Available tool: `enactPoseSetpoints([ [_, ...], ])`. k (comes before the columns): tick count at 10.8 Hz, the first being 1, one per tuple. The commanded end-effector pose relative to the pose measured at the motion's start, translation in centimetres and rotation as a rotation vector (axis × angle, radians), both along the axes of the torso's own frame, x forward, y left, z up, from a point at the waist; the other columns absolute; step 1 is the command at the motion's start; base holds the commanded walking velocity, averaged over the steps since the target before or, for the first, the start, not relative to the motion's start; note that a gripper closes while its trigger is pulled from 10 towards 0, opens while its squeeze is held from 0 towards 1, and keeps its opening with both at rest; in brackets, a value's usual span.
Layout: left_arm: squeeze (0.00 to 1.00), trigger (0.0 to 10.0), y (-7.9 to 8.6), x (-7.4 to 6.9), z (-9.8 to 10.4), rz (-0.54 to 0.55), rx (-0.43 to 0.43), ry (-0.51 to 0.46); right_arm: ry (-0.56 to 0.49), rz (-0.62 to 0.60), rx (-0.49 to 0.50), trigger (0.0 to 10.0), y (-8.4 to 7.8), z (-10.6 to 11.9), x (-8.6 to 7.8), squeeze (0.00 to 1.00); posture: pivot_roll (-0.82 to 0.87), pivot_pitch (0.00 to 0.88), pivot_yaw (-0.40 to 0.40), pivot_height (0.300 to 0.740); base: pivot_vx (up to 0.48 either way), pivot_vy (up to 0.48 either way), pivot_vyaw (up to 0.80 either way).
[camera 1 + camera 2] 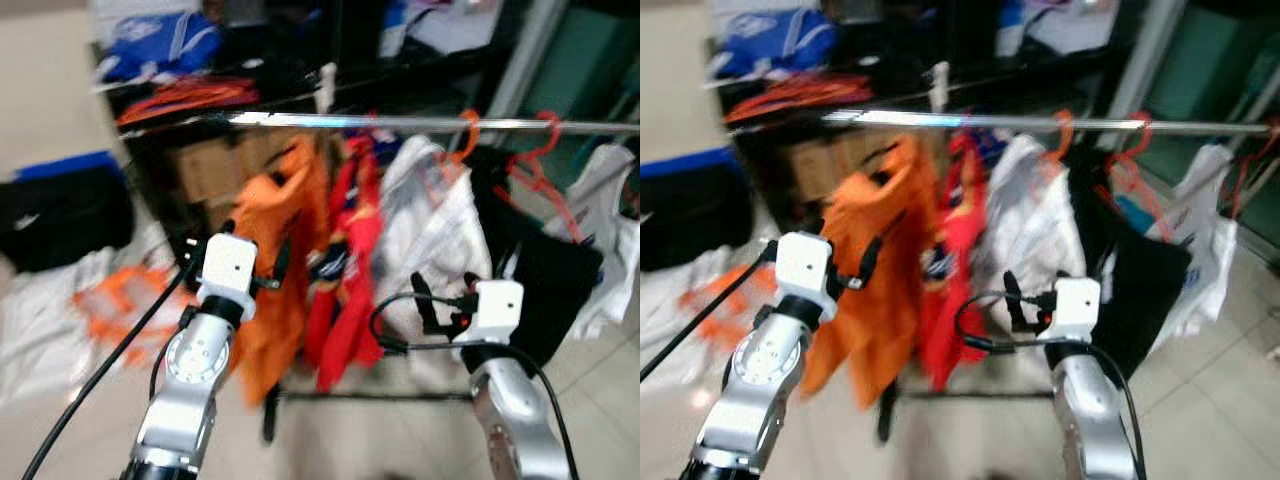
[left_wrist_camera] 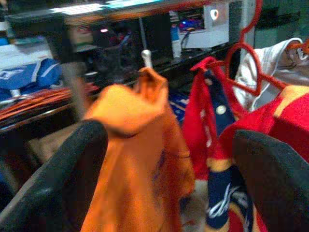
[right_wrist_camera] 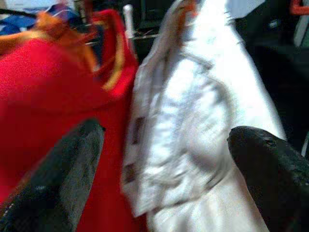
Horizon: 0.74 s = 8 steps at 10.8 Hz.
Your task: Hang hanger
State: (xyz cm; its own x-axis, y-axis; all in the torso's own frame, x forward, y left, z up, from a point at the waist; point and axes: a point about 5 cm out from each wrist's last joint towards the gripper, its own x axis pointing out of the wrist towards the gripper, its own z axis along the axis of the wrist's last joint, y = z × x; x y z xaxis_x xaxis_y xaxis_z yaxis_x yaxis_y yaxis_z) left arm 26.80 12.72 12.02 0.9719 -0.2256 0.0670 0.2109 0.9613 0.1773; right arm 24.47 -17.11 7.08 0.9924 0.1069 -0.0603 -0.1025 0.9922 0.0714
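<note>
While both arms are reaching forward, left gripper (image 1: 258, 262) gaping empty before the orange shirt (image 1: 285, 260) hanging on the rail (image 1: 400, 123) at upper centre, right gripper (image 1: 440, 300) open, empty, facing the white shirt (image 3: 203, 121), left wrist view revealing a red hanger (image 2: 251, 67).

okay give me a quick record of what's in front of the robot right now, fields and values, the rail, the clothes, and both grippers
rail: silver bar, level, above the clothes
clothes on rail: orange garment, red garment, white garment, black garment
floor: clothes heaped on the robot's left
left gripper: open, raised, facing the orange garment
right gripper: open, raised, facing the red and white garments
image quality: blurred
</note>
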Motion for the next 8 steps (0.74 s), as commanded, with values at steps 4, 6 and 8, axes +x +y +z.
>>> enactPoseSetpoints([
  [4, 0.0, 10.0, -0.8, 0.5, 1.2, -0.038, -0.02, -0.051, -0.302, -0.001, 0.057, 10.0, 0.5, 8.8, 3.0, 0.06, 0.0, 0.0, 0.015, 0.74, 0.12, 0.0, 0.0],
  [6, 0.0, 10.0, -0.8, 0.5, 1.1, -0.04, -0.017, -0.05, -0.359, 0.038, 0.101, 10.0, 1.4, 10.9, 3.1, 0.06, 0.01, 0.0, 0.011, 0.74, 0.0, 0.0, 0.0],
  [8, 0.0, 10.0, -0.8, 0.6, 0.9, -0.038, -0.014, -0.044, -0.345, 0.03, 0.123, 10.0, 1.5, 11.0, 3.3, 0.06, 0.01, 0.0, 0.009, 0.74, 0.0, 0.0, 0.0],
])
